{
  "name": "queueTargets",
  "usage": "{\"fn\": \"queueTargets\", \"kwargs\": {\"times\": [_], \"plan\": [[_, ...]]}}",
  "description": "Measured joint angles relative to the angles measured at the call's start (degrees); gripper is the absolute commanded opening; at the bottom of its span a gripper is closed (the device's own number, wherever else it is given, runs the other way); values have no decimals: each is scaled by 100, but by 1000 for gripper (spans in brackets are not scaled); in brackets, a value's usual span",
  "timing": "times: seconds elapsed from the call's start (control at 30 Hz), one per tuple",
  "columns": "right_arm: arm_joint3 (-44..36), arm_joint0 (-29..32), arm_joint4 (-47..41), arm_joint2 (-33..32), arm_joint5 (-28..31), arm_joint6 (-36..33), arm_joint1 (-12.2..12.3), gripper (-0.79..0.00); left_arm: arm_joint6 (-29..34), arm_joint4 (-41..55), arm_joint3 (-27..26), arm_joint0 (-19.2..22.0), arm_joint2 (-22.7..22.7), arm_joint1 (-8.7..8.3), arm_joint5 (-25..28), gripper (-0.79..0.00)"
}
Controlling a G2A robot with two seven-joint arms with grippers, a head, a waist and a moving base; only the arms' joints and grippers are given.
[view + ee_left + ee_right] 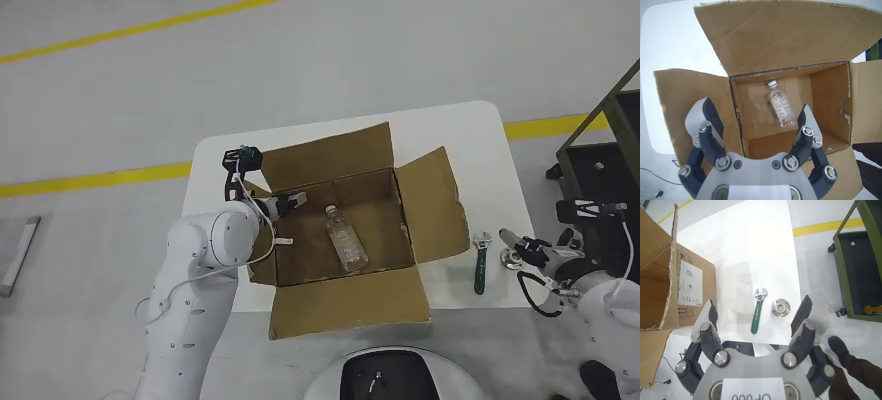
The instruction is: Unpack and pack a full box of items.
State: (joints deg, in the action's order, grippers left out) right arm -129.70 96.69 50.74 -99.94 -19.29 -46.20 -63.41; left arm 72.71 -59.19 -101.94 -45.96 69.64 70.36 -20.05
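Note:
An open cardboard box [345, 300] stands in the middle of the white table [450, 125], all flaps folded out. On its floor lies a clear plastic bottle [346, 244] with a white cap [772, 83], alone in the box [829, 98]. My left gripper [292, 201] hangs open above the box's left wall, the bottle [781, 107] below and ahead of its fingers [712, 115]. A green-handled wrench [758, 308] and a round metal flange [780, 308] lie on the table right of the box. My right gripper [758, 313] is open above them, holding nothing.
The wrench [481, 263] lies close to the table's front right edge. A green metal cart [857, 275] stands on the floor right of the table. A person's shoe [838, 349] is on the floor by the right arm. Cables trail at the table's near left.

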Motion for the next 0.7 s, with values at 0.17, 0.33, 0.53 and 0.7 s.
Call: {"fn": "queueTargets", "kwargs": {"times": [0.17,0.33,0.53,0.7], "plan": [[3,-2,-6,1,4,4,0,0,0,0,0,0,0,0,0,0],[38,27,311,224,221,-88,7,0,0,0,0,0,0,0,0,0],[297,-333,1084,866,-698,-1050,-9,0,0,0,0,0,0,0,0,0],[839,-1047,1115,1295,-997,-2013,-35,0,0,0,0,0,0,0,0,0]]}}
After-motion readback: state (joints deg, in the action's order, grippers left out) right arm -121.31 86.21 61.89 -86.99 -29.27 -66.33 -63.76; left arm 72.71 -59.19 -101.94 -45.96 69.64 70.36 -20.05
